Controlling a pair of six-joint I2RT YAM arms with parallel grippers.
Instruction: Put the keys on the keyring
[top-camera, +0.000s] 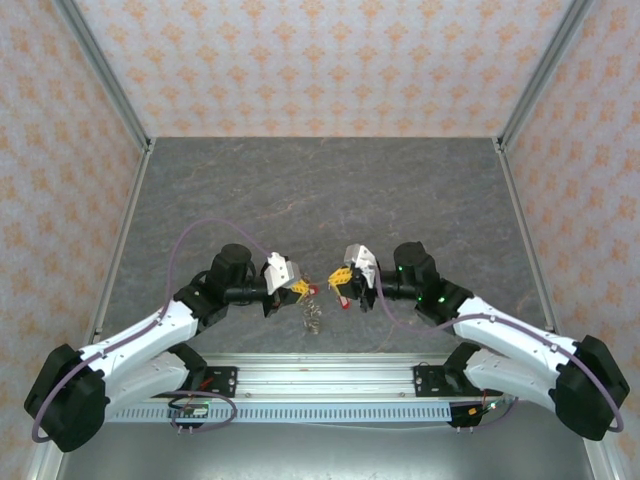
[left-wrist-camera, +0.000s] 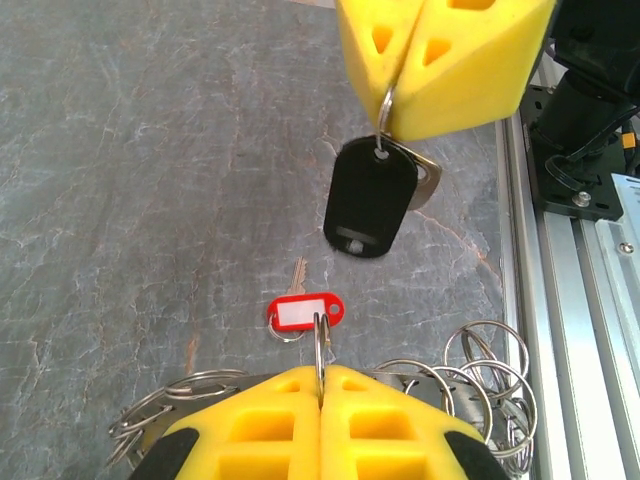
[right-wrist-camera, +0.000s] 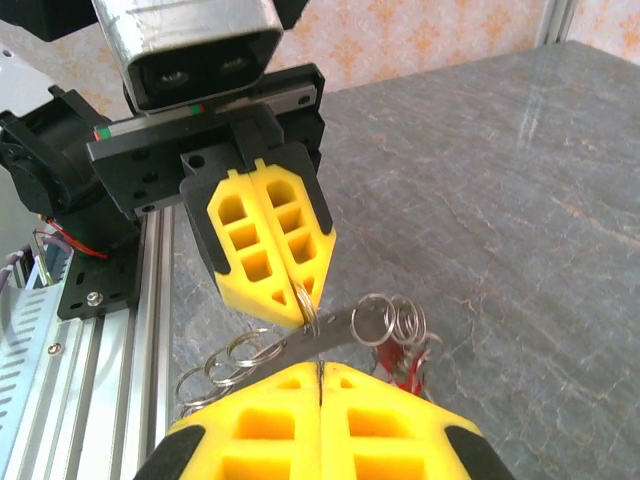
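Left wrist view: the left tool (left-wrist-camera: 320, 378) is clamped shut on the keyring (left-wrist-camera: 319, 340), which is held upright and edge-on, with a red-tagged key (left-wrist-camera: 305, 311) lying on the desk beyond it. Straight ahead and slightly higher, the black-tagged key (left-wrist-camera: 370, 197) is dangled from the right tool (left-wrist-camera: 392, 118), which is pinched shut on its small loop. Both are held above the desk (left-wrist-camera: 150, 150). The keyring's split is hidden, and the loose rings (left-wrist-camera: 480, 375) cannot be told apart.

From above, left gripper (top-camera: 299, 290) and right gripper (top-camera: 340, 281) face tip to tip near the table's (top-camera: 320, 190) six o'clock edge. A tagged key (left-wrist-camera: 370, 200) hangs under the right gripper's tips; a second key (left-wrist-camera: 305, 311) hangs on a ring (left-wrist-camera: 320, 346) in the left's. Split rings (top-camera: 312, 319) cluster at six o'clock of the gap.
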